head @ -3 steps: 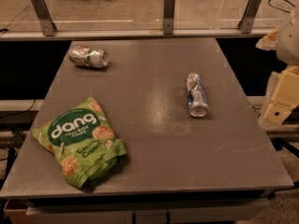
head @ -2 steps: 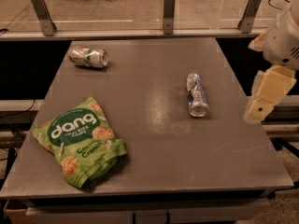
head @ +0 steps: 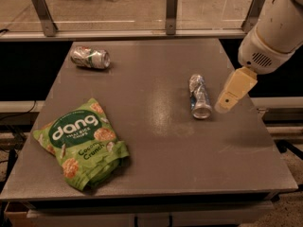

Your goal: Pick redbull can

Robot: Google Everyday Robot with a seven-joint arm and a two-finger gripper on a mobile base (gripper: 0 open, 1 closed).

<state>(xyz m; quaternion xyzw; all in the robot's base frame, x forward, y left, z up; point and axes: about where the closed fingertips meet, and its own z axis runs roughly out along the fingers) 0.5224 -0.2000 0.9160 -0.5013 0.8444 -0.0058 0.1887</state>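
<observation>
The redbull can [head: 199,96] lies on its side right of the middle of the grey table [head: 156,145]. It is slim, silver with blue markings, dented around the middle, with its shiny end facing the front. My gripper [head: 225,105] hangs from the white arm at the right, above the table. Its tip is just right of the can's near end and apart from it.
A shorter silver can with green and red markings [head: 90,57] lies on its side at the back left. A green Dang snack bag [head: 81,141] lies at the front left. A rail with metal posts [head: 171,6] runs behind the table.
The arm has swung in from the right edge toward the left, bringing the gripper over the table and close to the redbull can. The objects on the table have not moved.
</observation>
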